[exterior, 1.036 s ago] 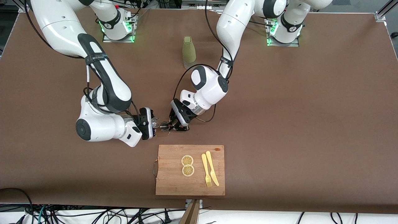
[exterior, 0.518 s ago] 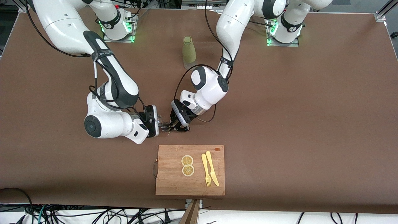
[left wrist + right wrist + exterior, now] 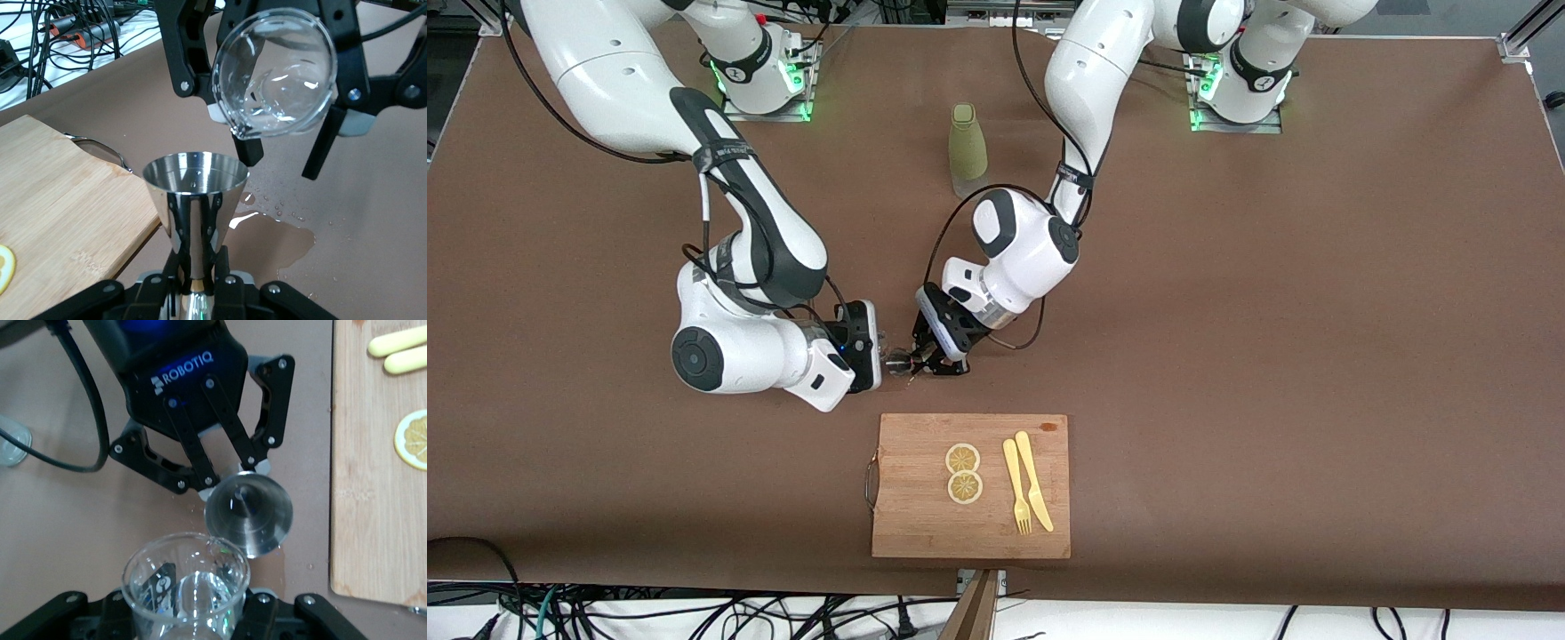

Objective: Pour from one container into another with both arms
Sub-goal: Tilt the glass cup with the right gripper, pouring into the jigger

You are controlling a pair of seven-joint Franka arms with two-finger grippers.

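- left gripper [image 3: 921, 357] pinches jigger [image 3: 195, 200] upright at its waist, over the table by the cutting board [image 3: 969, 485].
- right gripper [image 3: 876, 354] clamps glass [image 3: 275, 83], tipped above the jigger's mouth.

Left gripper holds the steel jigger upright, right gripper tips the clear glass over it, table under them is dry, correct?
Not dry. The left wrist view shows a puddle of spilled water on the brown table under the shiny steel hourglass jigger and tipped clear glass. The rest holds.
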